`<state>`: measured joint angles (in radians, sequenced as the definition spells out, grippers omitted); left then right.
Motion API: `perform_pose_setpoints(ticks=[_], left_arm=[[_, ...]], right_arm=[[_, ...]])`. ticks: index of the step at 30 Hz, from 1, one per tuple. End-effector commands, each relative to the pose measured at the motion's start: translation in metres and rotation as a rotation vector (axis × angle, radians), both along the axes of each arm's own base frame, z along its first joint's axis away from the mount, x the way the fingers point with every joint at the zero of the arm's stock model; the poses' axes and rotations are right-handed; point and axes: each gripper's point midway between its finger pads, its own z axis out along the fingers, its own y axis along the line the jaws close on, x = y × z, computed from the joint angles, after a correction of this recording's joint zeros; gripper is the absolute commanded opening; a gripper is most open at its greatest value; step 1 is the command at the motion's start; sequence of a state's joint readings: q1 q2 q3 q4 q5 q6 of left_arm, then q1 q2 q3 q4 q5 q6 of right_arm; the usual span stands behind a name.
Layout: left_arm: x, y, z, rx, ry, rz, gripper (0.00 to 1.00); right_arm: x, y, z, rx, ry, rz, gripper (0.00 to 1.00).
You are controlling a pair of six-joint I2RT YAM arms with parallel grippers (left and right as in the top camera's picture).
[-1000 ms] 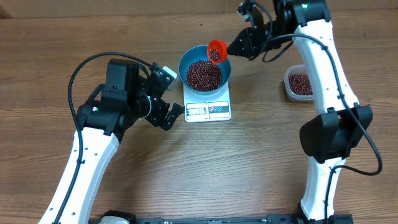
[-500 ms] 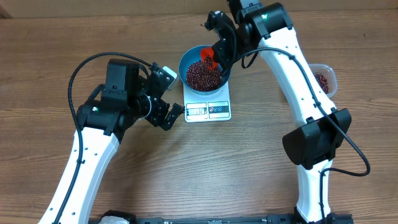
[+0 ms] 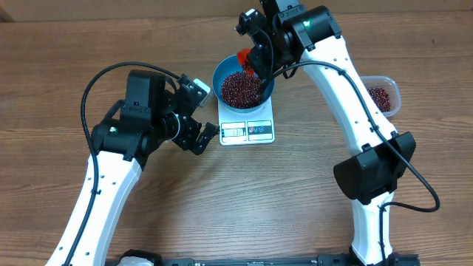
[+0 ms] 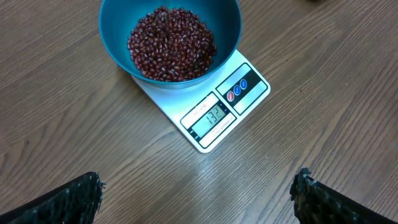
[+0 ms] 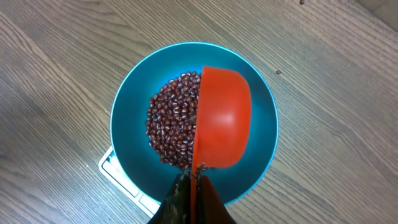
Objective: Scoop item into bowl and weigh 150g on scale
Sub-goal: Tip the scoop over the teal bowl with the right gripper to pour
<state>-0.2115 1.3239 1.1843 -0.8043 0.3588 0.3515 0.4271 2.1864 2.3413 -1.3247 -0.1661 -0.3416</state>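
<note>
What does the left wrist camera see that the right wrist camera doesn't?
Only the left wrist camera shows the number screen and buttons on the scale, plus the tips of the open left fingers at the bottom corners. Only the right wrist camera shows the red scoop, tipped on its side over the bowl and pinched by the shut right fingers. Both show the blue bowl of beans and the wooden table.

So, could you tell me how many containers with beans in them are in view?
2: the blue bowl on the scale, and the clear tub at the far right, partly hidden by the right arm.
</note>
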Motion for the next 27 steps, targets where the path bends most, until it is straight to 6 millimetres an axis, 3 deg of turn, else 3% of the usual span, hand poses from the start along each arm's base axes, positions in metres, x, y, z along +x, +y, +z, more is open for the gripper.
perform_pose_setpoints(ticks=[1, 10, 15, 20, 27], left_arm=[[0.001, 0.0, 0.005, 0.01, -0.024, -0.015, 0.99], [0.001, 0.0, 0.005, 0.01, -0.024, -0.015, 1.0], [0.001, 0.0, 0.005, 0.011, -0.023, -0.015, 1.0], [0.001, 0.0, 0.005, 0.01, -0.024, -0.015, 0.99], [0.001, 0.0, 0.005, 0.01, -0.024, -0.015, 1.0]], right_arm=[[-0.002, -0.004, 0.051, 0.008, -0.137, 0.025, 0.04], [-0.003, -0.017, 0.075, -0.05, -0.231, 0.014, 0.04], [-0.007, -0.012, 0.087, -0.058, -0.27, 0.026, 0.04], [-0.009, -0.011, 0.088, -0.167, -0.325, 0.022, 0.04], [-0.008, -0.009, 0.088, -0.154, -0.322, 0.012, 0.04]])
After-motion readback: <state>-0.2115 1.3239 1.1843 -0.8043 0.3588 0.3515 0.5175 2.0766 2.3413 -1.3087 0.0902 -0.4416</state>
